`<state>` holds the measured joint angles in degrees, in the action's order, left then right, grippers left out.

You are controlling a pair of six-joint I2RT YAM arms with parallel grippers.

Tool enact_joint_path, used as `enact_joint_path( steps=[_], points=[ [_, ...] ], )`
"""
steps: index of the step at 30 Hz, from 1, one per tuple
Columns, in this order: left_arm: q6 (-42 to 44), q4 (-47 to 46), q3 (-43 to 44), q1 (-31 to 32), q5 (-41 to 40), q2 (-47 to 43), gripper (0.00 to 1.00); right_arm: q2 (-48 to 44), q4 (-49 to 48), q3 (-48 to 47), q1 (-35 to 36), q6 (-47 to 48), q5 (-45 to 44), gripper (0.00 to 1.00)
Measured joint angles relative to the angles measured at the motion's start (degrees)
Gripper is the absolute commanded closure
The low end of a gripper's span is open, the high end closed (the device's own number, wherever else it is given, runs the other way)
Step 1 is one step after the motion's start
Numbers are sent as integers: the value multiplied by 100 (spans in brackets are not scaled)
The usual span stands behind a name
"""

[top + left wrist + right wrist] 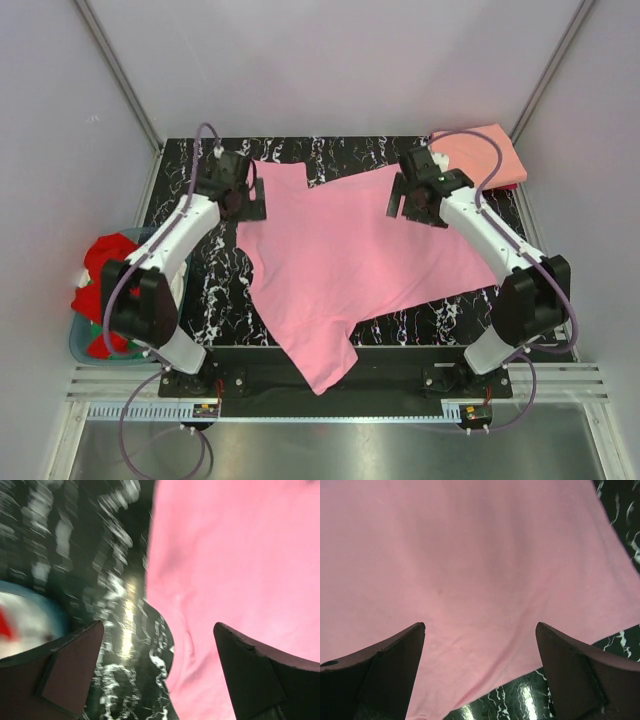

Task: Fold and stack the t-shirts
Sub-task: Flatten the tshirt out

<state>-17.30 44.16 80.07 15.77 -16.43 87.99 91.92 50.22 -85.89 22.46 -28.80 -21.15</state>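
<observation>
The pink t-shirt [350,260] is lying spread but unfolded on the desk [200,285], so folding is judged not yet begun. The left claw [252,203] and right claw [401,200] are hovering wide open and empty over its far corners. The next move is calling for gripping an edge.

Pink t-shirt [350,255]: soft matt cloth, smooth, a few shallow creases. Salmon t-shirt [490,155] at 1 o'clock: same matt cloth. Table [215,290]: black w/ white veins, marble look, glossy, glare streaks in left wrist view. Basket [78,347] at 9 o'clock: blue-grey, smooth, prob. plastic; red cloth [100,255] in it, matt. Arms [190,225]: smooth white shells, black matt joints. Left gripper [159,624] & right gripper [480,624] fingers [380,675]: dark, matt, hard-looking. Sheet [320,450] at 6 o'clock: brushed metal, dull sheen.
</observation>
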Motion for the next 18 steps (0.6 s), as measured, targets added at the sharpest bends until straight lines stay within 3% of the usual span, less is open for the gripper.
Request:
enact_joint_path(
  steps=[3, 6, 11, 18],
  points=[
    [-256, -289, -809, 92, 428, 470, 1, -2, -28, 732, 4, -142, 321, 0],
    [-431, -398, -907, 87, 621, 918, 2, -2, -155, 1043, 15, -282, 616, 0],
    [-592, -562, -166, 79, 704, 1775, 2, 120, -590, 1224, 592, -614, 909, 0],
    [-605, -393, 1318, 26, 503, 3246, 3, 1300, -1169, 1241, 1867, -1244, 1331, 0]
  ],
)
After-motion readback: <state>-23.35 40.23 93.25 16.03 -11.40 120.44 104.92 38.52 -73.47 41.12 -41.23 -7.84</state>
